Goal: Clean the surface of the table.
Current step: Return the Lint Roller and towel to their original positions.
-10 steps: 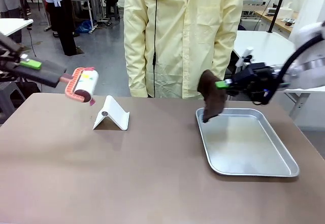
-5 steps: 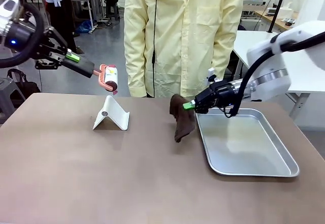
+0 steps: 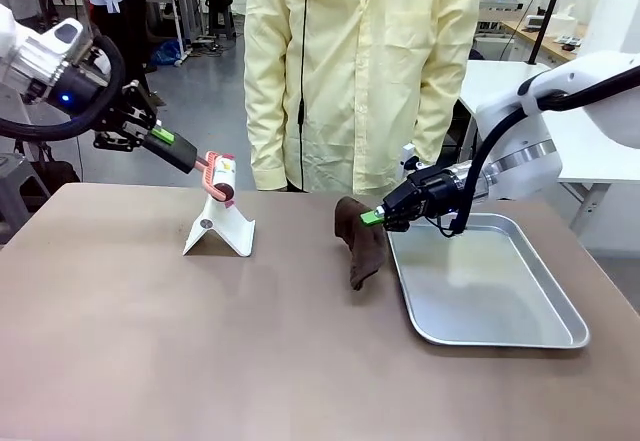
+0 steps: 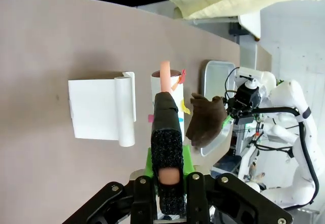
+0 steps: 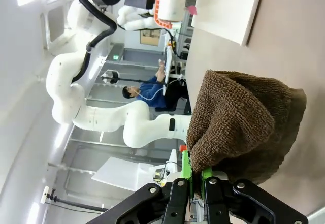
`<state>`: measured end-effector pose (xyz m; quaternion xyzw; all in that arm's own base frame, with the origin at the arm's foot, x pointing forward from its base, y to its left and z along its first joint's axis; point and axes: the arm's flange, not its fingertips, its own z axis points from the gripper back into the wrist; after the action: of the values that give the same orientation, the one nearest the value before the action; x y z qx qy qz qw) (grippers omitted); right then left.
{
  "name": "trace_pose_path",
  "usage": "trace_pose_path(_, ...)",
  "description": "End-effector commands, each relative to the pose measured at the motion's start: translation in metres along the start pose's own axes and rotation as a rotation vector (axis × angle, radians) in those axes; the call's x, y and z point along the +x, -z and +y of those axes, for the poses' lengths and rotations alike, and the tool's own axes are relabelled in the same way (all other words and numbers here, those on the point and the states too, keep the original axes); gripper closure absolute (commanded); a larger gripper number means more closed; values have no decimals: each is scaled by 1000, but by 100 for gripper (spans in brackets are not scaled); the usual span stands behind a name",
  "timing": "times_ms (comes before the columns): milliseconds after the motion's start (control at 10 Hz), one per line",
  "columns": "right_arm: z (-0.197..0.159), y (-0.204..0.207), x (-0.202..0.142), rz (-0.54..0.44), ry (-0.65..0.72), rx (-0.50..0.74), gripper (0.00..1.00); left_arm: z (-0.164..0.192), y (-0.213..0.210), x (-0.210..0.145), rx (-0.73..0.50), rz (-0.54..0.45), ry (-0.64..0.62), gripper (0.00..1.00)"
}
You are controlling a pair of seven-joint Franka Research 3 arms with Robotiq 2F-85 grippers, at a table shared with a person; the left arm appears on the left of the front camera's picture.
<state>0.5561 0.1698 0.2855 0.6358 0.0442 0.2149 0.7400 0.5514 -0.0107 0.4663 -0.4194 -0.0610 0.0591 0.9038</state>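
Note:
The taupe-brown table (image 3: 150, 341) spreads across the front view. My left gripper (image 3: 168, 141) is shut on the pink handle of a lint roller (image 3: 222, 176), whose white roll hangs just above the top of a white folded stand (image 3: 220, 226). In the left wrist view the handle (image 4: 167, 142) runs between my fingers and the roll (image 4: 167, 89) lies beside the stand (image 4: 101, 109). My right gripper (image 3: 372, 217) is shut on a brown cloth (image 3: 360, 246) that dangles to the table just left of the steel tray. The cloth (image 5: 244, 127) hangs from my right gripper (image 5: 195, 176).
A steel tray (image 3: 560, 326) lies on the right half of the table with nothing in it. A person in a pale yellow coat (image 3: 360, 71) stands at the far edge. The near half of the table is bare.
My right gripper carried the cloth from over the tray to the table left of it and lowered it. My left gripper brought the roller rightward and down, to just above the stand.

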Motion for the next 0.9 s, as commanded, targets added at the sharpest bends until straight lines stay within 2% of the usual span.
trace_pose_path(0, 0, 7, 1, -8, -5, -3, 92, 2, -10, -2, 4, -26, -4, 78)
trace_pose_path(400, -2, 4, 0, 4, 2, 0, 92, 2, -10, -2, 4, -26, -4, 78)
trace_pose_path(500, 7, 6, 2, 35, 6, -98, 92, 4, -6, 2, 2, -16, -7, 78)
trace_pose_path(800, 12, 12, 15, -11, 19, -221, 92, -2, 10, 11, 54, -10, -19, 78)
